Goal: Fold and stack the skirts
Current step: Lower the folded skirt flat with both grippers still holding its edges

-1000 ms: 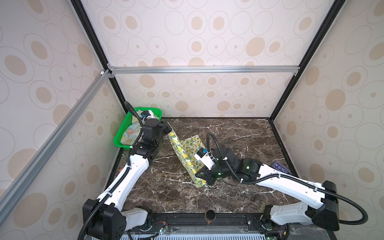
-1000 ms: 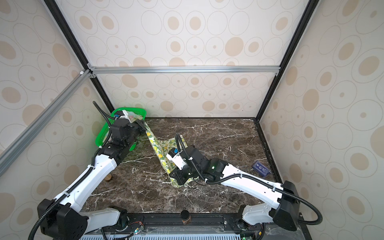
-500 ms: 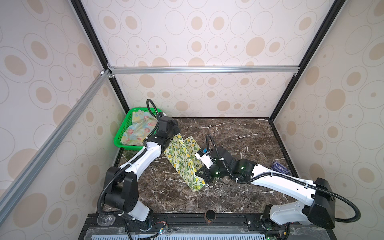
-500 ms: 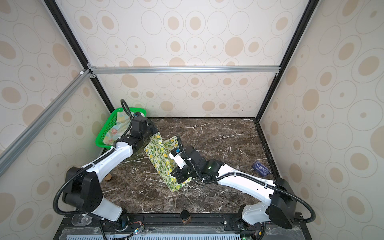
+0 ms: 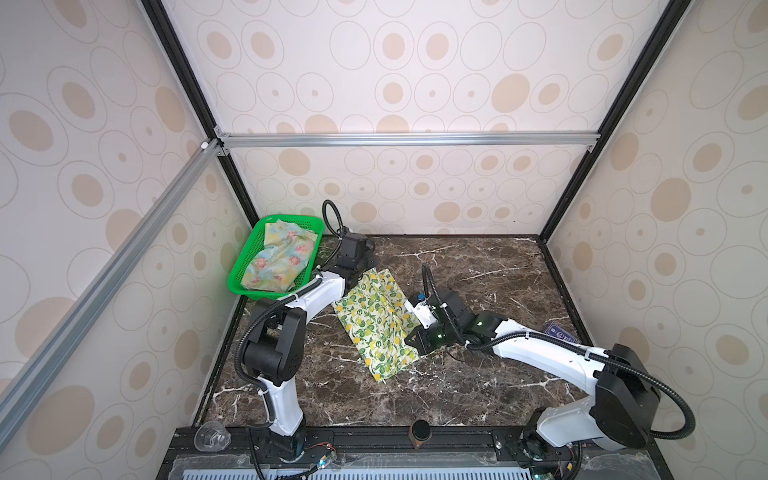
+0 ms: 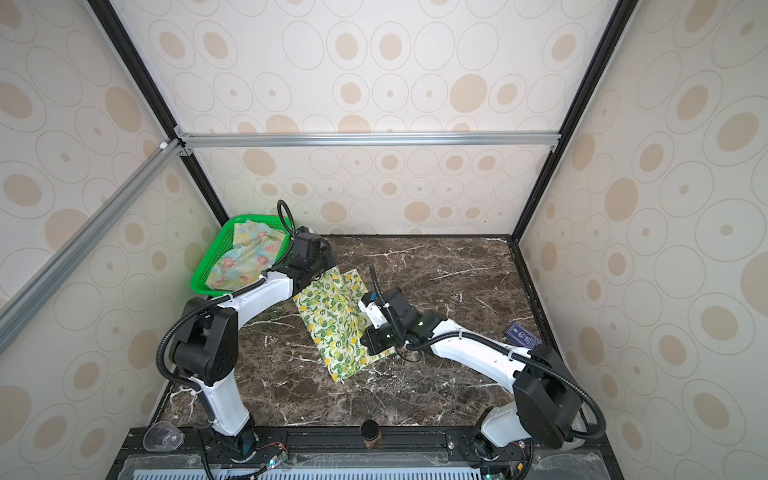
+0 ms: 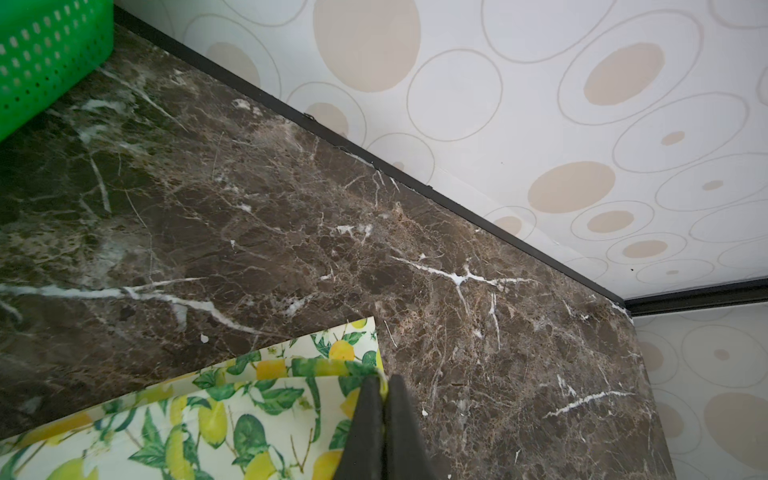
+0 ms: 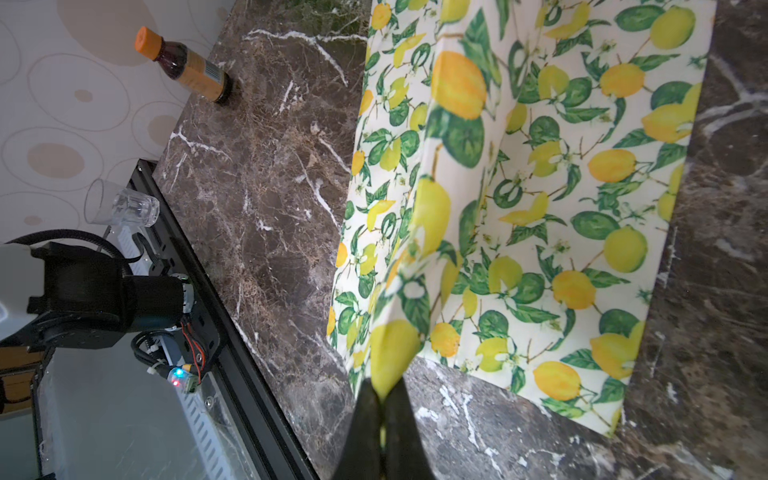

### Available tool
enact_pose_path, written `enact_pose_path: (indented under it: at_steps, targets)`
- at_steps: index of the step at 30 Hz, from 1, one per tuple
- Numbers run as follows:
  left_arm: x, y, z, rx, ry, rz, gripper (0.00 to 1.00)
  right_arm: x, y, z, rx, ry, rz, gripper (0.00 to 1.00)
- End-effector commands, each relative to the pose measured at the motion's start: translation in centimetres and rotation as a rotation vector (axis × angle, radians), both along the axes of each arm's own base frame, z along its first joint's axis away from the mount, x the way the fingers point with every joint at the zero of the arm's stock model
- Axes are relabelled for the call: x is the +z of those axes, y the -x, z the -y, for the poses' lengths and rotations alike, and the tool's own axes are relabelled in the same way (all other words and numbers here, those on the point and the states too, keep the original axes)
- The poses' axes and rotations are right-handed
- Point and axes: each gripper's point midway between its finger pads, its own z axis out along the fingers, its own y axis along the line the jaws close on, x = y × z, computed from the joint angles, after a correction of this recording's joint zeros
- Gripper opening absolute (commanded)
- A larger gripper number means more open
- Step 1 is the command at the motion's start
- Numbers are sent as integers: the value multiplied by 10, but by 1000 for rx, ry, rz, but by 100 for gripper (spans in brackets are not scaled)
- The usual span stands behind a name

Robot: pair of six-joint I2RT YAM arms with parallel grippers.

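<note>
The cream lemon-print skirt (image 5: 374, 324) (image 6: 332, 320) lies slantwise mid-table, partly folded over itself. My left gripper (image 5: 366, 272) (image 6: 328, 271) is shut on its far corner; in the left wrist view the black fingers (image 7: 365, 415) pinch the hem of the lemon skirt (image 7: 208, 424). At the skirt's right edge my right gripper (image 5: 410, 340) (image 6: 365, 341) is also shut on it, holding a raised fold of the lemon cloth (image 8: 540, 208) between its fingertips (image 8: 361, 415). The pastel floral skirt (image 5: 282, 257) (image 6: 245, 257) lies crumpled in the green basket (image 5: 239, 286) (image 6: 199, 286).
The basket (image 7: 41, 62) stands at the far left corner. A blue card (image 5: 559, 332) (image 6: 521, 334) lies at the right wall. A brown bottle (image 8: 187, 66) stands by the left wall. A clear glass (image 5: 212, 436) (image 8: 120, 203) and a dark cylinder (image 5: 419, 432) sit on the front rail.
My left gripper swung from over the basket rightward and down onto the table with the lemon skirt's corner, spreading the cloth wider and flatter. The right gripper barely moved.
</note>
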Motion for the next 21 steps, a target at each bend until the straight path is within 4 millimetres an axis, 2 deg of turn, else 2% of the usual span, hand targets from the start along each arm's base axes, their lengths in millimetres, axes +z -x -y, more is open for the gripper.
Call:
enact_pose_path:
  at_steps: [1,12,21]
  targets:
    - [18,-17,5,8,16,58,0,-11,-3,0,19,5,-17,0]
    - [-14,-41,20,-8,29,23,0,-37,-16,6,-5,59,-49,0]
    - [-29,-52,25,-7,38,8,0,-52,-25,13,-38,109,-49,0]
